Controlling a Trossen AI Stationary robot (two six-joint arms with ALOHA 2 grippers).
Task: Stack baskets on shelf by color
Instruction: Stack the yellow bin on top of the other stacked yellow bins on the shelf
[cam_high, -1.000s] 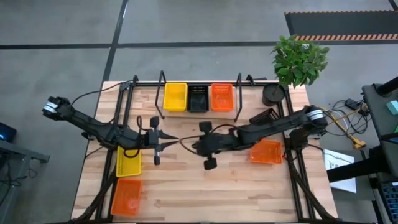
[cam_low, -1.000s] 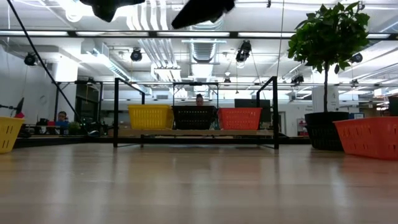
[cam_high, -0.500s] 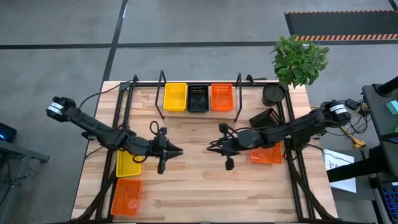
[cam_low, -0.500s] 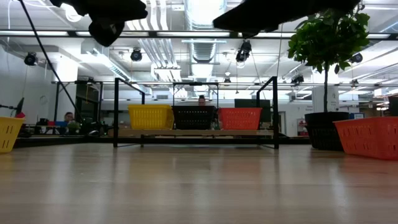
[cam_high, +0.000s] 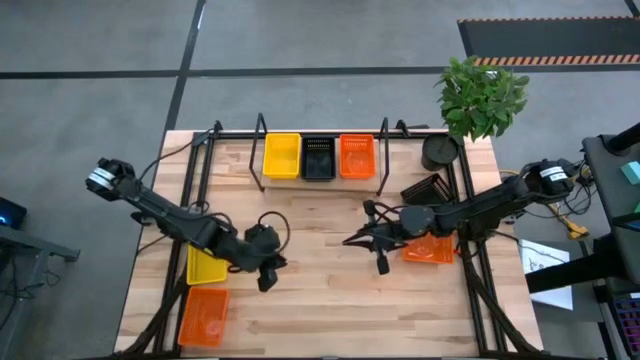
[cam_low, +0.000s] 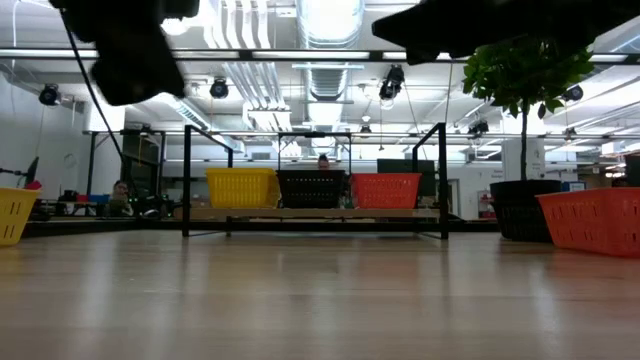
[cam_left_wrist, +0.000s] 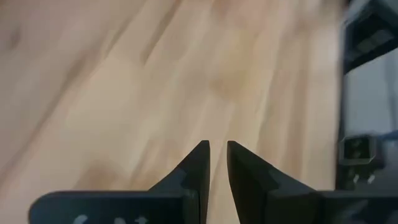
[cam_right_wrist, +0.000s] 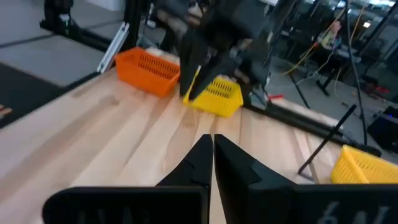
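Observation:
The black wire shelf at the table's far edge holds a yellow basket, a black basket and an orange basket side by side, each resting on its base. A yellow basket and an orange basket rest on the table at near left. An orange basket and a black basket lie at the right. My left gripper hangs over bare wood beside the loose yellow basket, shut and empty, with a thin slit between its tips. My right gripper is shut and empty over mid-table.
A round dark pot with a green plant stands at the far right corner. Black arm frames run along both table sides. Bare wood lies between the two grippers and toward the near edge. People show in the room beyond.
My right gripper has drawn back toward the table's right edge, staying shut. My left gripper has gone toward the near edge and tipped downward over the wood beside the yellow basket. No basket has moved.

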